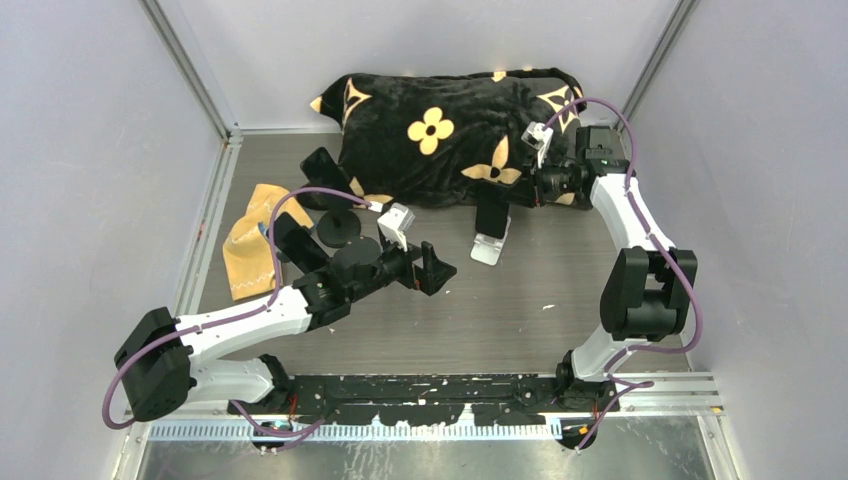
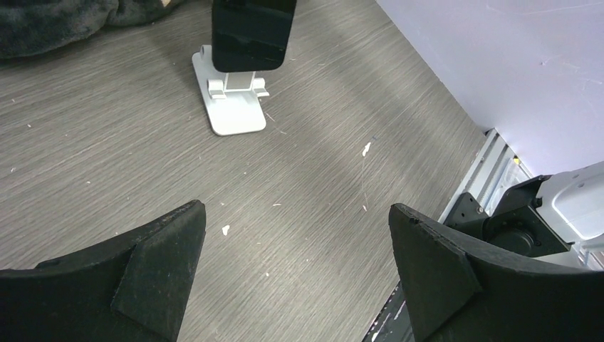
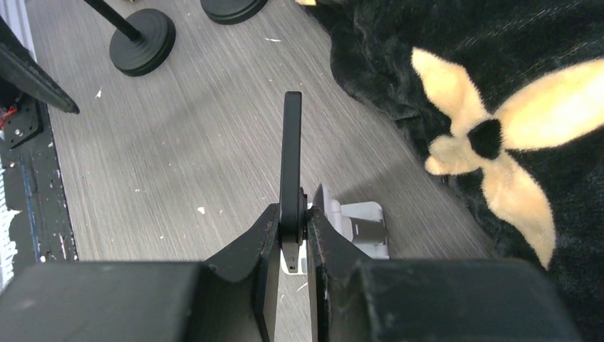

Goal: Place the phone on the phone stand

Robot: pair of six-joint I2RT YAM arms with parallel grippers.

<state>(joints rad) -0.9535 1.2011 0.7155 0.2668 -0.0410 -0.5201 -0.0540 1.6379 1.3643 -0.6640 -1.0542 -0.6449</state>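
The black phone [image 1: 490, 214] stands upright, held edge-on between the fingers of my right gripper [image 1: 512, 198], which is shut on it [image 3: 290, 153]. The phone is right at the white phone stand [image 1: 489, 249], its lower end against the stand's cradle; I cannot tell if it rests on the lip. In the left wrist view the phone [image 2: 253, 32] covers the upper part of the stand [image 2: 229, 108]. In the right wrist view the stand [image 3: 363, 226] shows just behind the right gripper [image 3: 292, 221]. My left gripper [image 1: 436, 268] is open and empty over bare table [image 2: 298, 249], to the phone's near left.
A black plush blanket with yellow flowers [image 1: 450, 130] lies just behind the stand [image 3: 491, 85]. Two black round-based holders [image 1: 340, 228] [image 3: 142, 43] stand to the left. A yellow cloth [image 1: 250, 240] lies at the far left. Walls close in both sides.
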